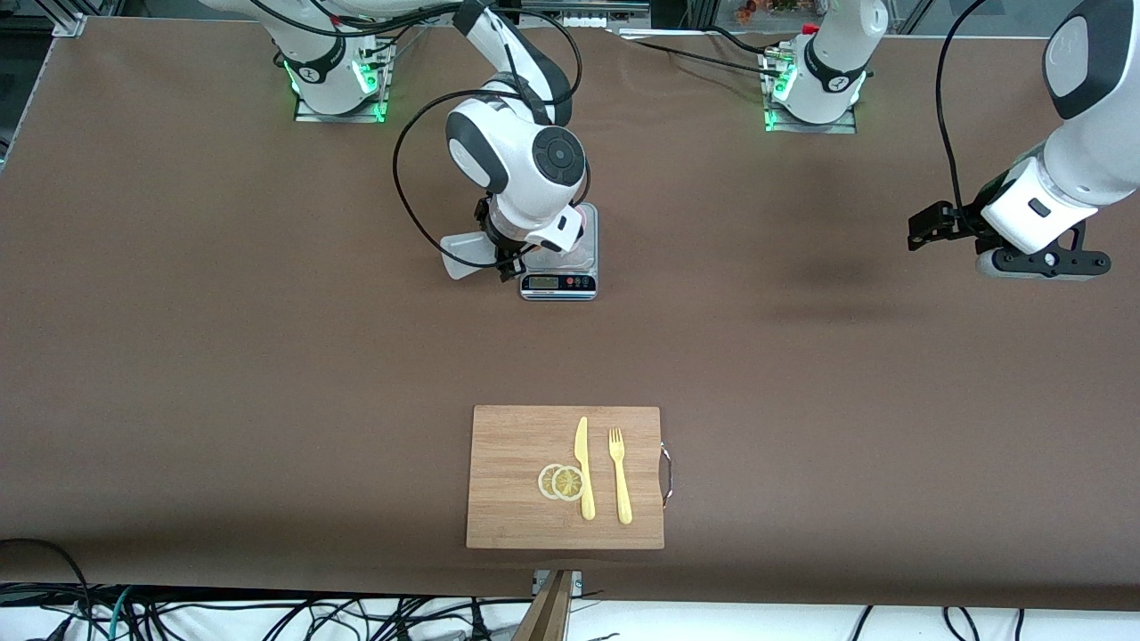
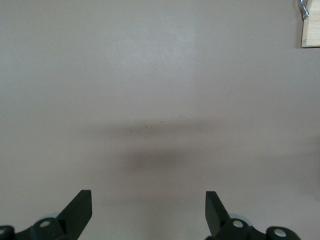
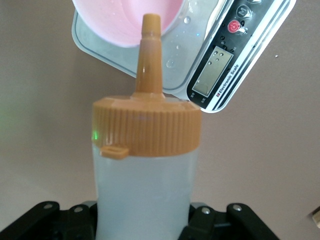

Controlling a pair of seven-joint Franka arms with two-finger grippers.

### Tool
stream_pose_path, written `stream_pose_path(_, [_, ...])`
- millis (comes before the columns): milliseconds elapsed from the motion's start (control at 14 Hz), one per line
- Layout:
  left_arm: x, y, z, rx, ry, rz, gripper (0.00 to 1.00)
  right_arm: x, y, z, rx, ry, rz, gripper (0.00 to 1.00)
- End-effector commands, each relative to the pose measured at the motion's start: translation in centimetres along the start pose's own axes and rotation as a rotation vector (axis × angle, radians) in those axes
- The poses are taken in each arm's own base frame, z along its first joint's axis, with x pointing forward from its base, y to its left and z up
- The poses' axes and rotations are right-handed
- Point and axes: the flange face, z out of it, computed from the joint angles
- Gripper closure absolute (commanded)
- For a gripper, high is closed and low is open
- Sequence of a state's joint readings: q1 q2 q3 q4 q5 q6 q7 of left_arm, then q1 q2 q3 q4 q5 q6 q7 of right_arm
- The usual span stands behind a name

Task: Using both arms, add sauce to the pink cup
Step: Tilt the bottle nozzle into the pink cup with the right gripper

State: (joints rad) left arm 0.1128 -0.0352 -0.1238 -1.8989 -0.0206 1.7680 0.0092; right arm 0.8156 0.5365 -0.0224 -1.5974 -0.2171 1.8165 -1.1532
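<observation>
Brown counter [image 1: 267,356]: matte brown sheet filling most of the front frame.
Right gripper [image 1: 506,258]: upper centre of the front frame, over the edge of the scale; clamped on the sauce bottle's body.
Sauce [image 3: 145,170]: translucent whitish plastic squeeze bottle with ribbed orange nozzle cap, filling the centre of the right wrist frame; tilted, nozzle tip over the pink cup's rim; seen in the front frame as a pale shape [image 1: 465,254] beside the scale.
Pink cup [image 3: 130,20]: small pale pink plastic tumbler at the top of the right wrist frame, standing on the scale's wet platform; hidden under the arm in the front frame.
Scale [image 1: 561,267]: silver digital kitchen scale with black display strip, upper centre.
Left gripper [image 1: 931,227]: upper right of the front frame, waiting over bare counter; fingers [image 2: 80,207] spread wide, nothing between them.
Cutting board [image 1: 517,454]: light wooden rectangle, lower centre, carrying a yellow plastic knife [image 1: 583,467], a yellow plastic fork [image 1: 620,476] and two lemon slices [image 1: 561,482] touching the knife.
</observation>
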Motion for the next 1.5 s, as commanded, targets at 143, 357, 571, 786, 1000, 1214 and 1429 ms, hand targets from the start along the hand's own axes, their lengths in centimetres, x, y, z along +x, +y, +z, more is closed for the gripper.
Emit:
stream_pose_path(143, [0.2, -0.3, -0.6, 0.013, -0.001, 0.018, 0.0, -0.2, -0.3, -0.6, -0.001, -0.045, 0.002, 1.0])
stream_pose_path(357, [0.2, -0.3, -0.6, 0.013, -0.001, 0.018, 0.0, 0.4, -0.6, -0.8, 0.004, -0.056, -0.007, 1.0])
stream_pose_path(571, [0.2, -0.3, -0.6, 0.013, -0.001, 0.018, 0.0, 0.3, -0.6, -1.0, 0.011, -0.06, -0.006, 1.0])
stream_pose_path(786, [0.2, -0.3, -0.6, 0.013, -0.001, 0.018, 0.0, 0.3, -0.6, -1.1, 0.009, -0.059, -0.005, 1.0])
stream_pose_path(1000, [0.2, -0.3, -0.6, 0.013, -0.001, 0.018, 0.0, 0.5, -0.7, -1.1, 0.008, -0.06, -0.01, 1.0])
stream_pose_path(1214, [0.2, -0.3, -0.6, 0.013, -0.001, 0.018, 0.0, 0.8, -0.8, -1.2, 0.006, -0.061, -0.015, 1.0])
stream_pose_path(1429, [0.2, -0.3, -0.6, 0.013, -0.001, 0.018, 0.0, 1.2, -0.9, -1.2, 0.006, -0.062, -0.021, 1.0])
